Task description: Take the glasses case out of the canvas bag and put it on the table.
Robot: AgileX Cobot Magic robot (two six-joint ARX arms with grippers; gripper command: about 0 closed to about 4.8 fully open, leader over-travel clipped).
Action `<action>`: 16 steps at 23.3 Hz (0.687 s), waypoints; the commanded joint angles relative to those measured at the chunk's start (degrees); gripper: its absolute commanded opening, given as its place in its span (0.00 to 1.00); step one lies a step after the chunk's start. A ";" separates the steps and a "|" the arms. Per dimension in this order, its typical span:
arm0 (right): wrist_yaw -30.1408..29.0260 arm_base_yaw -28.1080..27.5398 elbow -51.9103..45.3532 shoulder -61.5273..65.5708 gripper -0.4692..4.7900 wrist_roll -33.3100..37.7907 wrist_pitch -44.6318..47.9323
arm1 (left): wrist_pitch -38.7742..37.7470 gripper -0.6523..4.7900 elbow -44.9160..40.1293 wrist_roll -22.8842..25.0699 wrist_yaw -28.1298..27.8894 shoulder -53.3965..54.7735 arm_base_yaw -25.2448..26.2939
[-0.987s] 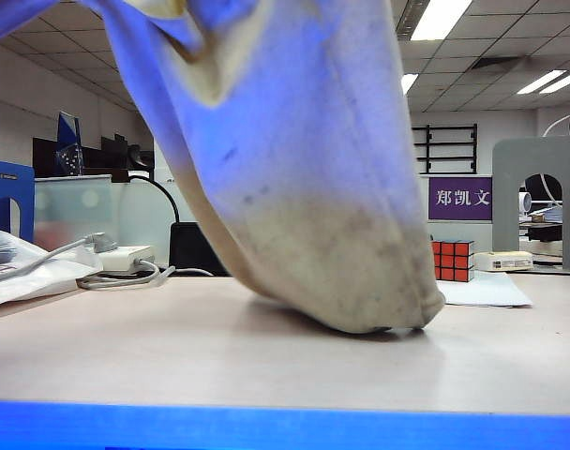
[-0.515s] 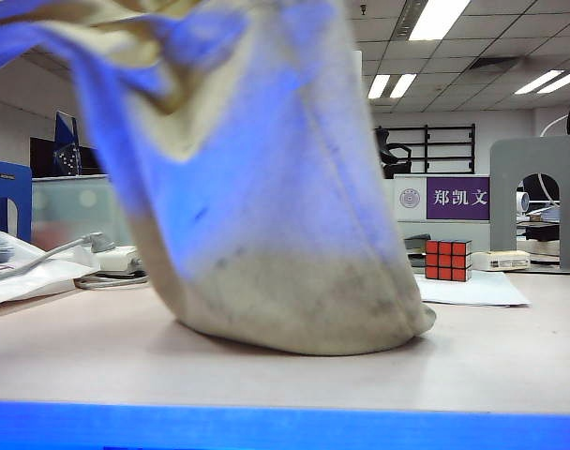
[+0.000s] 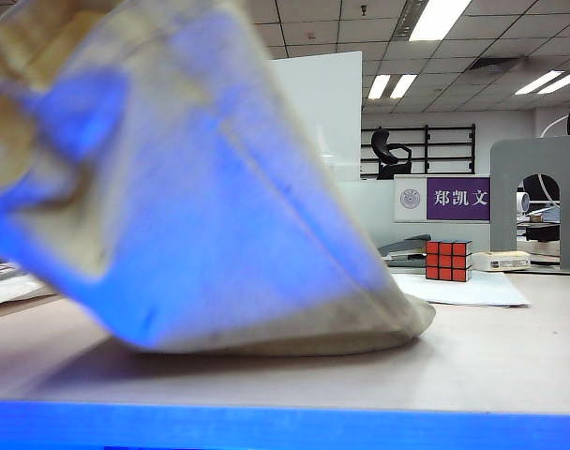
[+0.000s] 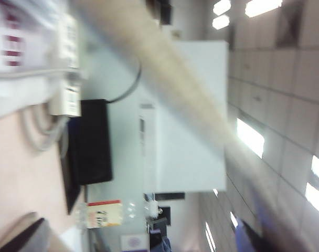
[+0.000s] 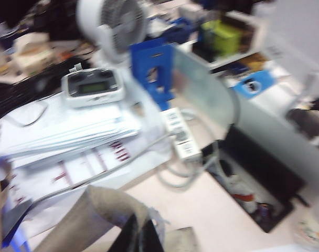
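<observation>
The canvas bag fills the left and middle of the exterior view. It leans to the left with its bottom on the table. Neither gripper shows in that view. In the right wrist view my right gripper is shut on a fold of the bag's cloth, above the table. In the blurred left wrist view my left gripper stands open, its dark fingers far apart with nothing between them. A bag strap runs slantwise across that view. The glasses case is hidden.
A Rubik's cube stands on a white sheet at the back right, near a grey stand. A power strip, cables, stacked papers and a blue stand lie along the table's left side.
The bag's top has swung down and to the left, and the cloth now spreads wider over the table. More of the room behind shows to its right.
</observation>
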 commanded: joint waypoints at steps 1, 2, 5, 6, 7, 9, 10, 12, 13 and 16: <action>0.04 3.08 0.20 1.29 0.08 0.37 1.07 | 7.37 1.00 0.83 6.40 3.08 -0.09 0.07; 0.46 3.72 0.20 1.75 0.08 0.33 1.07 | 7.89 1.00 1.29 7.76 3.69 -0.09 0.07; 5.22 5.20 0.20 2.97 0.08 -1.05 1.55 | 8.22 1.00 2.86 11.54 6.05 -0.02 0.07; 7.08 5.03 0.20 3.08 0.08 -2.05 1.95 | 8.72 1.00 3.26 11.72 6.43 -0.02 0.09; 9.55 4.90 0.20 3.19 0.09 -3.45 2.69 | 9.42 1.00 3.52 11.69 6.73 -0.02 0.09; 13.38 3.78 0.24 3.23 0.09 -5.33 5.03 | 12.07 1.00 3.78 11.72 8.04 0.00 0.11; 13.49 2.43 0.37 3.19 0.09 -5.53 6.38 | 14.08 1.00 3.80 11.69 8.92 0.00 0.11; 11.28 -3.34 0.42 2.78 0.09 -5.44 10.43 | 18.43 1.00 3.80 11.43 13.07 0.00 0.09; 11.28 -5.05 0.42 2.75 0.09 -5.44 10.99 | 19.15 1.00 3.80 10.95 14.73 -0.02 0.09; 5.46 -10.69 0.39 2.51 0.08 -0.26 10.88 | 12.37 1.00 3.85 9.62 21.49 -0.02 0.11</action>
